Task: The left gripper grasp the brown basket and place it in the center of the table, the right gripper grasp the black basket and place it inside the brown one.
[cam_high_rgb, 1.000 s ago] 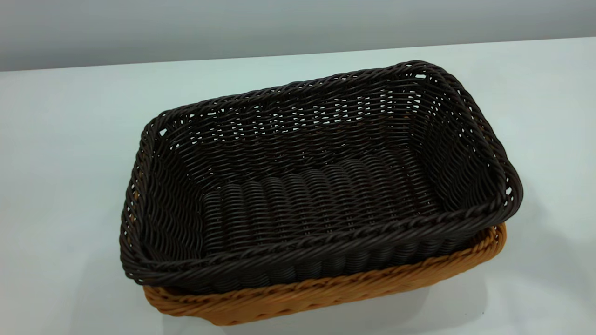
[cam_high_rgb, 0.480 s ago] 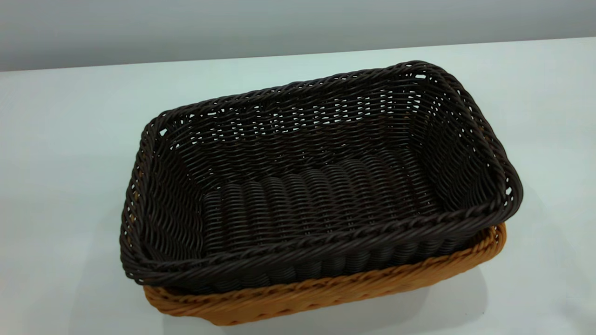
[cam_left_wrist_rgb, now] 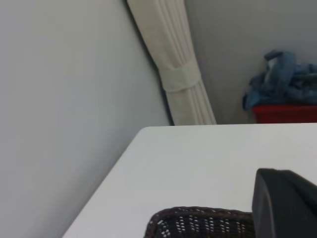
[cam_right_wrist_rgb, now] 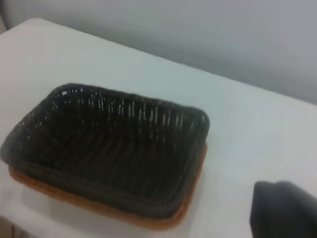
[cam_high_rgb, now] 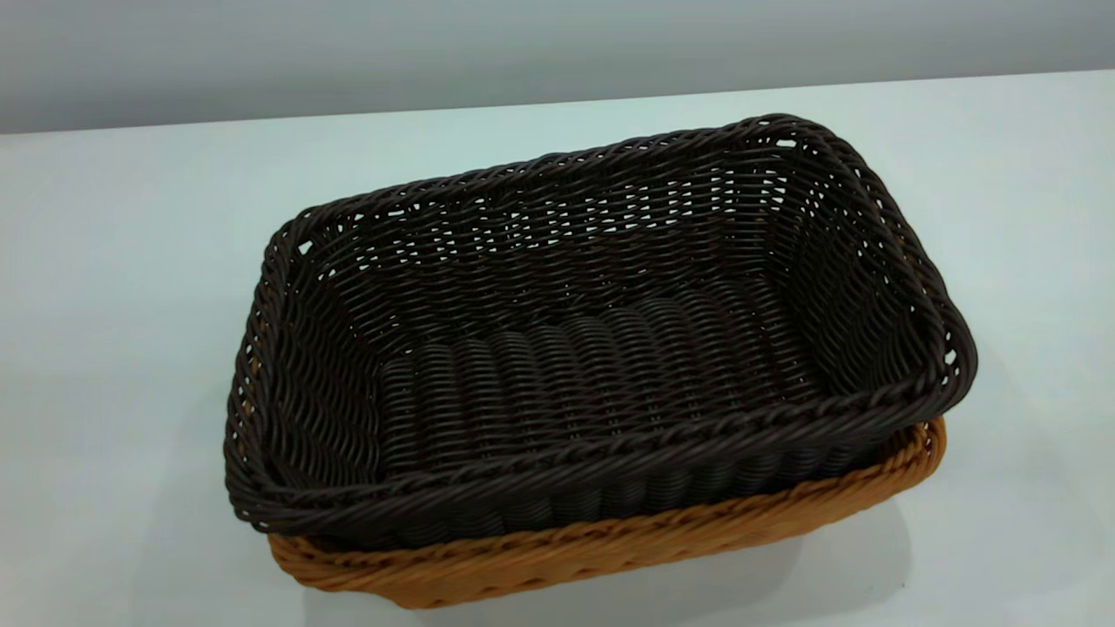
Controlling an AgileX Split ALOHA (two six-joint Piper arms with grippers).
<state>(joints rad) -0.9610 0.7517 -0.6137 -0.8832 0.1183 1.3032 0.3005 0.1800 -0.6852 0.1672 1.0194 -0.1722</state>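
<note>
Black basket (cam_high_rgb: 601, 348) sits nested inside the brown basket (cam_high_rgb: 610, 549), its braided rim riding a little above the tan rim, which shows only along the near edge and at the right corner in the exterior view; the pair stands on the white tabletop (cam_high_rgb: 113, 261) near its middle. Going from the left: the left pincer (cam_left_wrist_rgb: 285, 206) appears in its own wrist view only as a bulky dark shape beside a corner of the dark rim, apart from it as far as I can judge, and whether its fingers are wide or narrow I cannot tell. The right pincer (cam_right_wrist_rgb: 285, 210) is likewise just a dark mass at the edge of its wrist view, well apart from the stacked baskets and holding nothing that can be seen, though the blur leaves its spread unclear too. Neither arm enters the exterior view. Judging from how things lie, both placements look done and the step in hand is the retreat at the end of the task. The next move probably calls for nothing more than drawing both arms clear without nudging the stack, since the dark basket seems to sit slightly askew.
</note>
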